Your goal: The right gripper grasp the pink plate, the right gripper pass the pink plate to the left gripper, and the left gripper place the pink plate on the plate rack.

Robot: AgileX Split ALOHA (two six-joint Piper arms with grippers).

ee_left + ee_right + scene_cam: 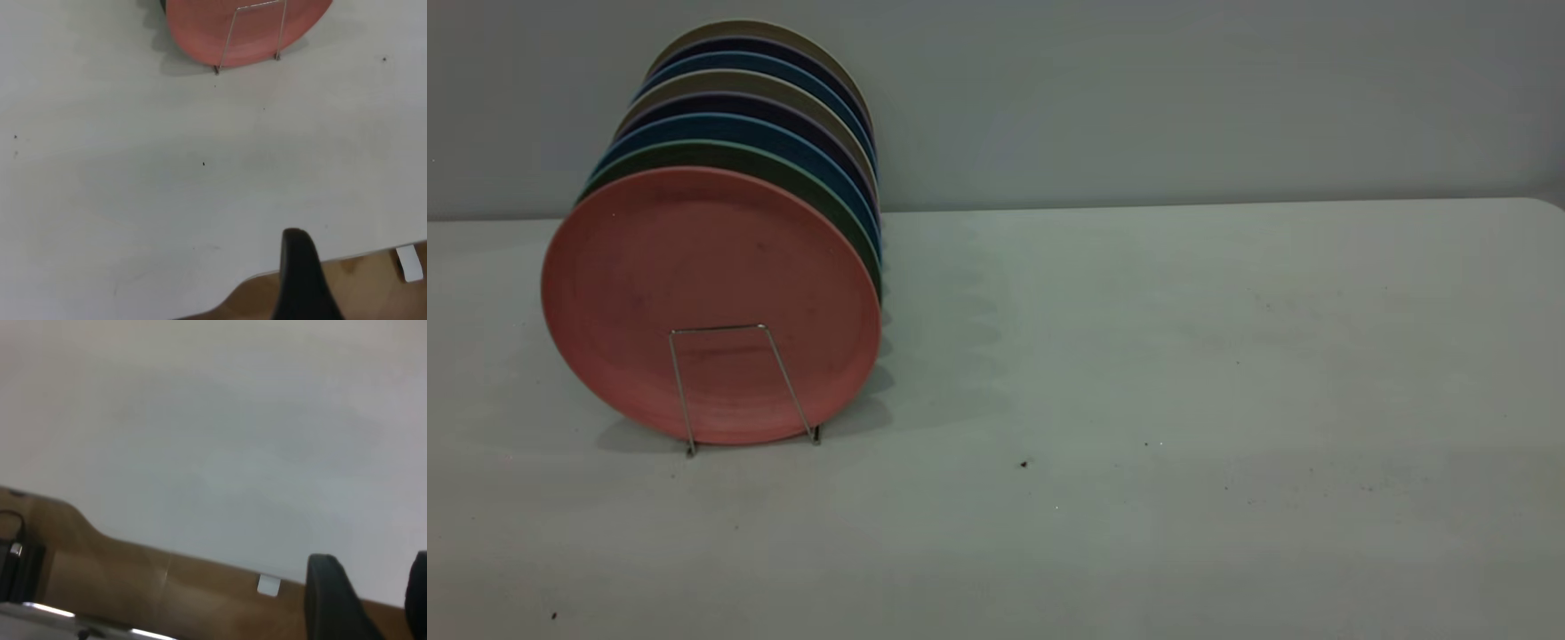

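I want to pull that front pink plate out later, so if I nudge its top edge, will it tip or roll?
The round salmon-pink matte plastic plate stands on edge, so it could probably roll if freed. The thin silver wire rack loop crosses only its lower front, so a nudge might tip it forward. It looks stiff, and probably light.

It looked like a lab test bench: a bare white desk (1183, 356) against a plain grey wall (1183, 98), with wooden flooring (167, 587) beneath the desk's edge.
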